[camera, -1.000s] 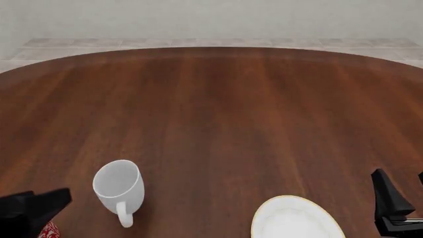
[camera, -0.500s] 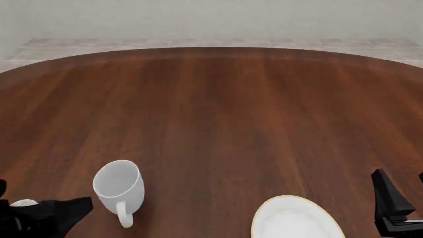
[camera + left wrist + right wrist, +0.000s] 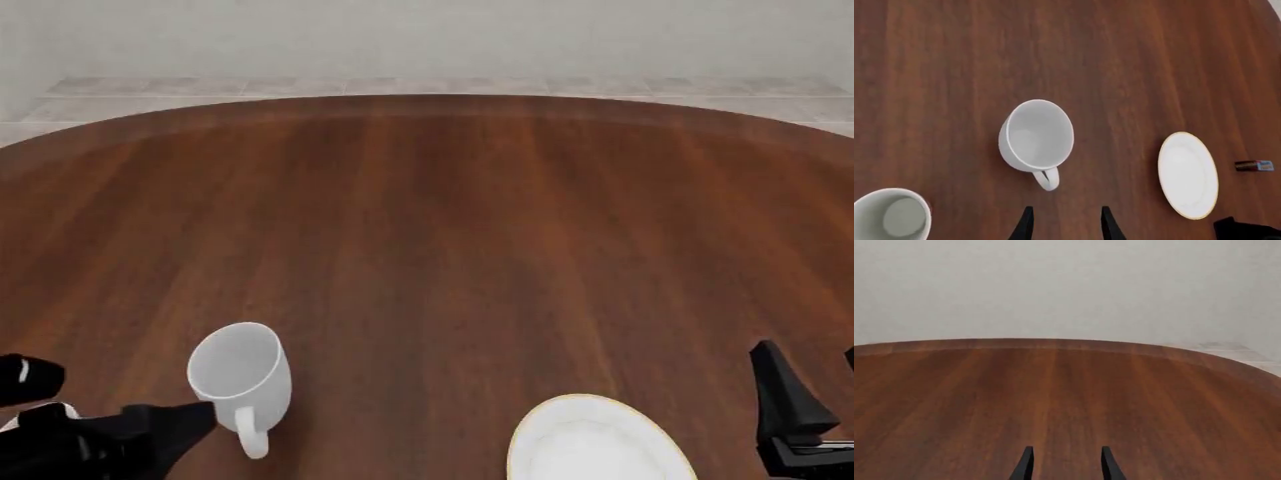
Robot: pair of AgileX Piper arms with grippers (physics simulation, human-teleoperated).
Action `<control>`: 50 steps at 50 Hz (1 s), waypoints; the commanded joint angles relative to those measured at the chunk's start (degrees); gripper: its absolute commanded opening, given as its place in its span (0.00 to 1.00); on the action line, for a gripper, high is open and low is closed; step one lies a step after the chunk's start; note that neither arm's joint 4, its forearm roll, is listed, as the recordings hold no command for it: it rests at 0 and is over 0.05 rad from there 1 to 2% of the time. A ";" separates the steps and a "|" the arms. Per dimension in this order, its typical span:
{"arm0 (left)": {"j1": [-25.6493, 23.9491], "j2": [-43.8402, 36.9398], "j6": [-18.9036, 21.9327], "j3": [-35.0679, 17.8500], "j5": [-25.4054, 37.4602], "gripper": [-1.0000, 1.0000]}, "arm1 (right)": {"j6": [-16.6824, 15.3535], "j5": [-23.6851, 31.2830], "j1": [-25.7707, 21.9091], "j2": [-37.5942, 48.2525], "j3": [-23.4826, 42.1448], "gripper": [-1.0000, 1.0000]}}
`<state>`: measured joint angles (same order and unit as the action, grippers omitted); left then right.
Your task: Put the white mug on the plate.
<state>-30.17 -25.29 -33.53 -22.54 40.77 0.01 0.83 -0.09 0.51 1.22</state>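
Note:
The white mug (image 3: pixel 240 378) stands upright on the table's near left, its loop handle (image 3: pixel 251 440) turned toward the near edge. The left wrist view looks down into the mug (image 3: pixel 1036 136), and my left gripper (image 3: pixel 1066 227) hangs open just behind the handle (image 3: pixel 1047 179), nothing between its fingers. In the front view the left gripper (image 3: pixel 160 428) is just left of the mug, apart from it. The plate (image 3: pixel 594 445), white with a gold rim, lies at the near edge right of the mug and shows again as the plate (image 3: pixel 1187 175). My right gripper (image 3: pixel 814 385) stands open at the far right, holding nothing.
A second cup (image 3: pixel 891 215) stands close beside the mug, under my left arm. A small red-and-blue object (image 3: pixel 1254 165) lies just right of the plate. The brown wooden table (image 3: pixel 1067 390) stretches ahead of the right gripper (image 3: pixel 1066 465) to its far curved edge.
My left gripper has moved right, toward the white mug, and now covers only part of the second cup in the front view. The right arm, mug and plate have not moved.

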 commanded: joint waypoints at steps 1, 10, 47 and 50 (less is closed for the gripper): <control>0.03 -1.76 -0.79 2.14 -3.38 1.00 | 0.00 0.00 0.00 0.00 0.00 1.00; -0.15 -4.35 -1.52 4.59 -7.43 1.00 | 0.00 0.01 0.00 0.00 0.00 1.00; -0.92 -14.23 -3.03 9.63 -20.00 1.00 | 0.00 0.01 0.00 0.00 0.00 1.00; -0.95 -15.20 -3.05 9.94 -21.18 1.00 | 0.00 0.01 0.00 -0.01 0.00 1.00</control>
<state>-31.01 -37.40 -36.28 -13.77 23.35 0.01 0.83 -0.09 0.51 1.23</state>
